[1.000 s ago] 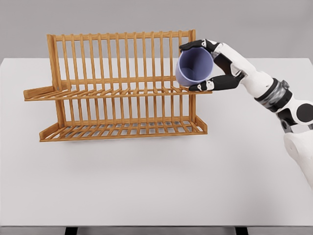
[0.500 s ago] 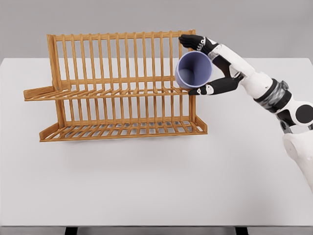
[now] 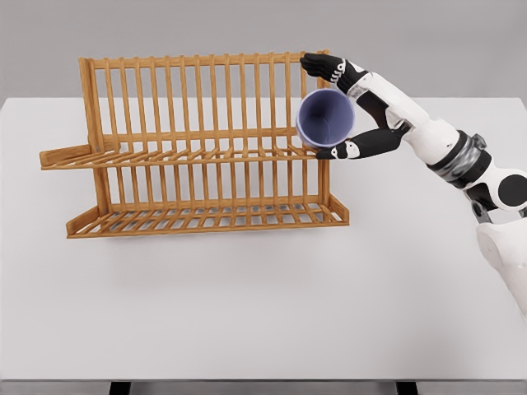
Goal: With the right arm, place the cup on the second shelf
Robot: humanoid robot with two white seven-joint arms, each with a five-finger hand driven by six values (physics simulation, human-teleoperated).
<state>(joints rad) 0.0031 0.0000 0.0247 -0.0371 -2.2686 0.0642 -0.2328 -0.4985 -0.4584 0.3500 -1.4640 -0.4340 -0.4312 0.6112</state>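
Lilac cup lies on its side at the right end of the wooden rack's upper shelf, mouth toward me, while my right hand brackets it with fingers spread above and thumb below; whether they touch it, I cannot tell. I judge letting go should be slow, so it settles between slats. Only the end post crowds my fingertips on the white table

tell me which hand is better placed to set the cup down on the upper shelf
Right. The right hand already has the purple cup between its fingers, tipped on its side just above the right end of the wooden rack's upper shelf. No left arm is in view.
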